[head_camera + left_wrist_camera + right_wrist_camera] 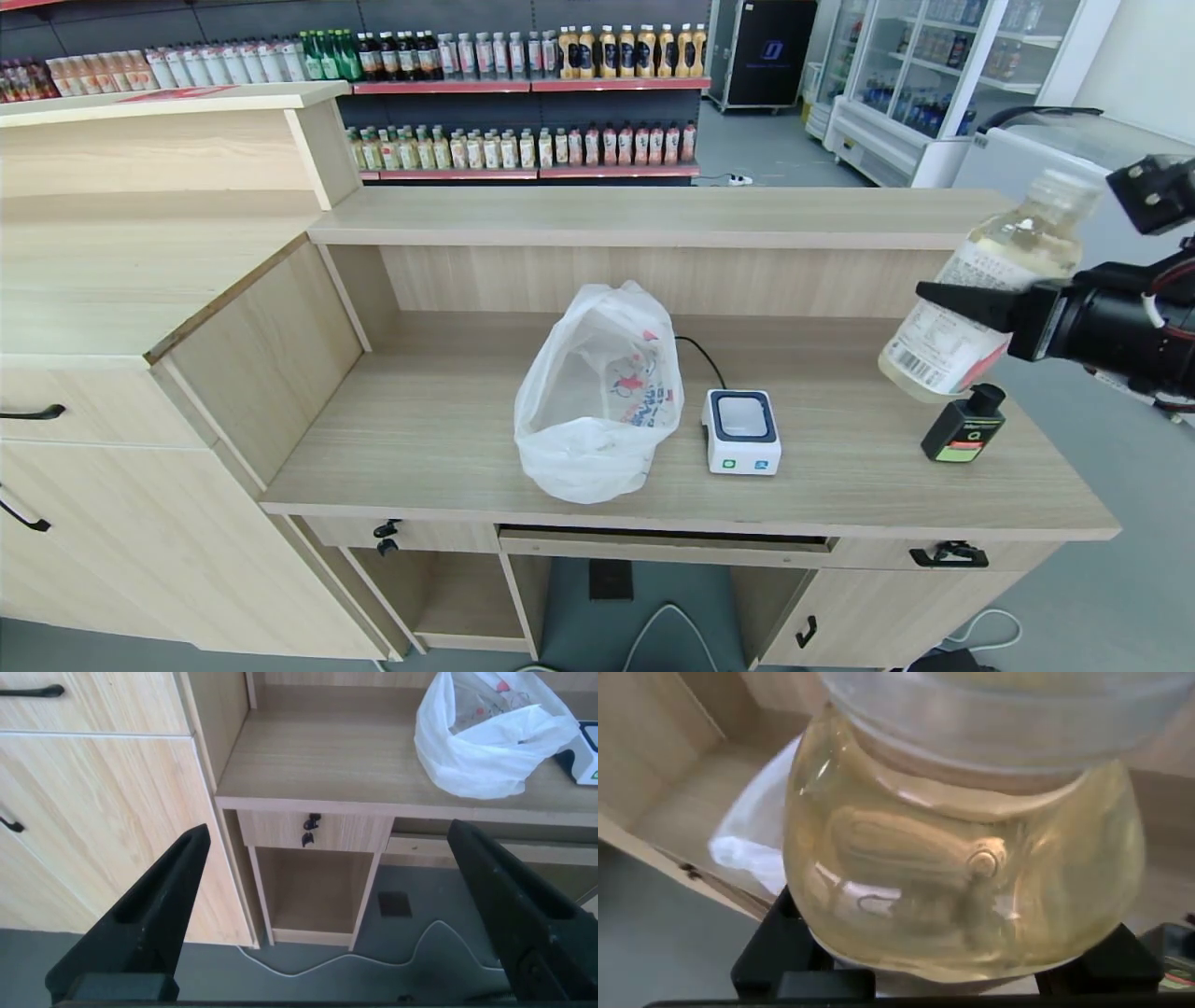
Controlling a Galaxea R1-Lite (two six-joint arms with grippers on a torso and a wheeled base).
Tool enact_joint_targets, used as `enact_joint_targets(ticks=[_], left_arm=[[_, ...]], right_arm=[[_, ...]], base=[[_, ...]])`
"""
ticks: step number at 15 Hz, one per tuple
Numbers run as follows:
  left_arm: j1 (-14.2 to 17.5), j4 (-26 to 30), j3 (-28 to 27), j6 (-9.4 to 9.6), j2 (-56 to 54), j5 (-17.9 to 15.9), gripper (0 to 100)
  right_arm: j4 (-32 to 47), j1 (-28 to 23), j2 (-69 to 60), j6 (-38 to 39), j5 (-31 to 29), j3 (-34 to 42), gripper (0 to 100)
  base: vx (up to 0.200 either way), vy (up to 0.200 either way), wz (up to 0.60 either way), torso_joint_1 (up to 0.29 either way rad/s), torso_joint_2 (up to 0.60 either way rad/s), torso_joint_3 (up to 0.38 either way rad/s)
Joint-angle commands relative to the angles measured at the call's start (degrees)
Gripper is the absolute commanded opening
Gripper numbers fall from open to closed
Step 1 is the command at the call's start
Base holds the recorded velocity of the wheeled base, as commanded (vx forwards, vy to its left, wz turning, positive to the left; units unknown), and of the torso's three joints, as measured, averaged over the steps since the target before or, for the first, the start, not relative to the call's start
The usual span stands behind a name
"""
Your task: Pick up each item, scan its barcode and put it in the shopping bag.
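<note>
Careful, your right gripper [966, 313] clamps the tilted bottle [1022, 245], left gripper [329, 835] spread empty, so swing fast toward the scanner [742, 429] and that smooth body may slip.

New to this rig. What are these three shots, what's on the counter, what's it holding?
A two-armed robot in a shop. The wide picture is from its head camera, looking down; the other two are from cameras on its wrists. On the wooden counter stand a white shopping bag, a white scanner beside it, and a dark pump bottle. The right gripper is shut on a clear bottle of pale drink, tilted above the counter's right end; its wrist camera sees that bottle close up. The left gripper is open, empty, low in front of the cabinets.
</note>
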Motion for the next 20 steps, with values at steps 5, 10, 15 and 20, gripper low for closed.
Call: enact_joint_targets(ticks=[5,10,15,20], left_arm=[[0.02,0.0,0.0,0.06,-0.02,0.04,100],[0.02,0.0,0.0,-0.03,-0.02,0.04,100],[0.02,0.0,0.0,-0.03,-0.02,0.04,100],[0.02,0.0,0.0,-0.03,-0.02,0.04,100]], right_arm=[[-0.95,-8.41,7.93,-19.07,-0.38,0.44,0],[-0.86,-11.4,8.99,-25.92,-0.38,0.62,0],[-2.53,-13.86,10.13,-34.62,-0.38,0.62,0],[-6.75,-14.48,12.15,-39.99,-2.32,1.5,0]], base=[[0.0,0.0,0.0,0.0,0.0,0.0],[0.0,0.0,0.0,0.0,0.0,0.0],[0.0,0.0,0.0,0.0,0.0,0.0],[0.0,0.0,0.36,0.001,0.0,0.0]])
